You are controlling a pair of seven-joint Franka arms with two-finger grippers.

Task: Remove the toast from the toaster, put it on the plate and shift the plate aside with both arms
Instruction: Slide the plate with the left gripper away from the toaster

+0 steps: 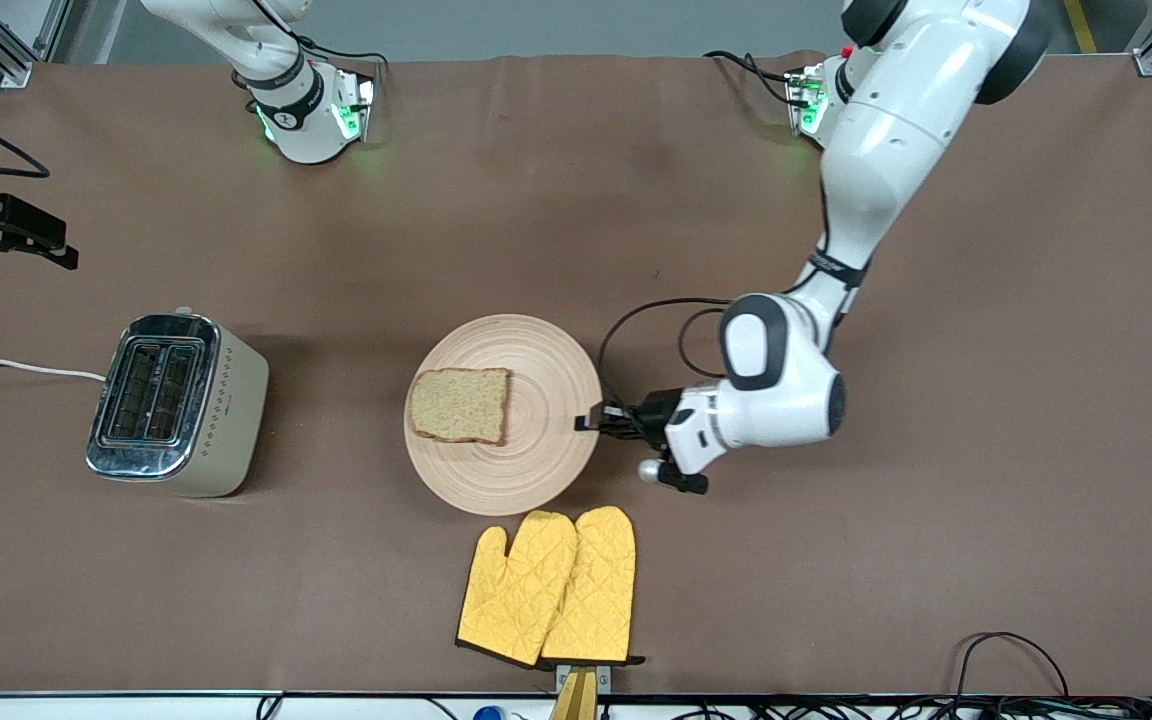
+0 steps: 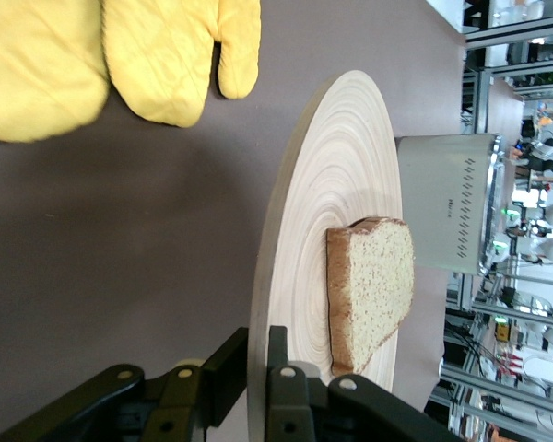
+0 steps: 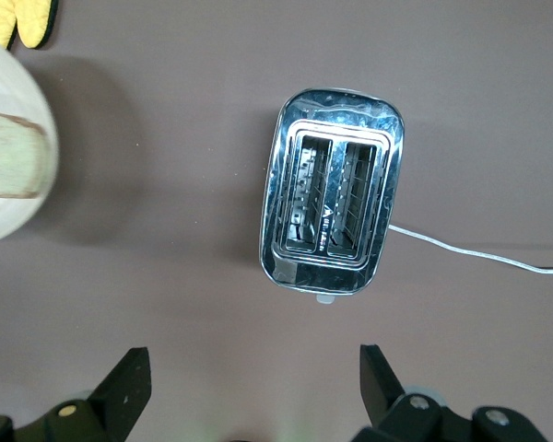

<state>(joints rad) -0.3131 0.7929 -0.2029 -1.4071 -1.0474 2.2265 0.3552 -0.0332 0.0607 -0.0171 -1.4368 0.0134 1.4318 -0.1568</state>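
Observation:
The toast (image 1: 460, 404) lies flat on the round wooden plate (image 1: 536, 360), on the side toward the toaster. My left gripper (image 1: 588, 420) is at the plate's rim on the left arm's side, shut on it with one finger above and one below. In the left wrist view the plate (image 2: 341, 166) and the toast (image 2: 373, 285) sit right in front of the left gripper (image 2: 258, 368). My right gripper (image 1: 64, 248) is up in the air near the toaster, open and empty. The right wrist view shows the right gripper (image 3: 255, 378), the plate's edge (image 3: 9, 216) and the toast (image 3: 14, 155).
A silver two-slot toaster (image 1: 171, 400) stands toward the right arm's end, with empty slots (image 3: 332, 212) and a white cord (image 1: 16, 368). Two yellow oven mitts (image 1: 551, 585) lie nearer the front camera than the plate, also in the left wrist view (image 2: 120, 55).

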